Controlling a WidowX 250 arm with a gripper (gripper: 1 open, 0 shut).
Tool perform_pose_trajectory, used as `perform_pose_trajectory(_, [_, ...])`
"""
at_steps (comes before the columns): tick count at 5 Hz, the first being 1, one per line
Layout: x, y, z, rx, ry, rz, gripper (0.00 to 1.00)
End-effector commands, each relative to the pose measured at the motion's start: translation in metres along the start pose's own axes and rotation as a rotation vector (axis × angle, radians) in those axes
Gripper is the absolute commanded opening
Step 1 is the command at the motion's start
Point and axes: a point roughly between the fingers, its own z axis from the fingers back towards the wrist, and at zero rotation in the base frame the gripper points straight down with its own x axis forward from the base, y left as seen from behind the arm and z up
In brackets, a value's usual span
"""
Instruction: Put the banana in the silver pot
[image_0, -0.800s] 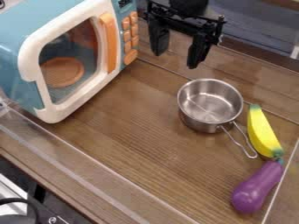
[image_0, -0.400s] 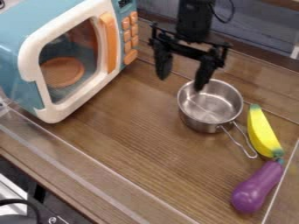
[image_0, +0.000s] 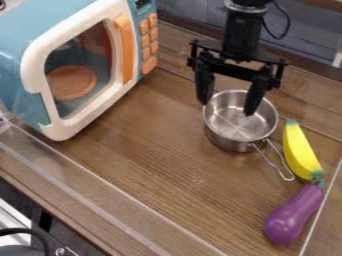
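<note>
Small yellow plastic banana (image_0: 302, 149) with green tip is seen flat on the wooden counter (image_0: 147, 170), just right of the shiny round steel pot (image_0: 241, 120). Black gripper (image_0: 235, 97) is positioned over the pot, jaws apart, nothing held.

Left of the silver pot (image_0: 241, 121) the wood table (image_0: 134, 180) was wide open, only the toy microwave (image_0: 74, 60) blocked the far-left side

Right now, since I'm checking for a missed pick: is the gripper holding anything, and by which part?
Nothing is held. The gripper is open and empty above the silver pot; the banana lies untouched on the table beside the pot.
</note>
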Motion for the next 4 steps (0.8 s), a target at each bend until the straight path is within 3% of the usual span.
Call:
perform_pose_trajectory(1, [0.002,-0.009,0.009,-0.022,-0.04,0.05,1.0])
perform_pose_trajectory(4, [0.003,-0.023,0.006,-0.069,-0.05,0.246,1.0])
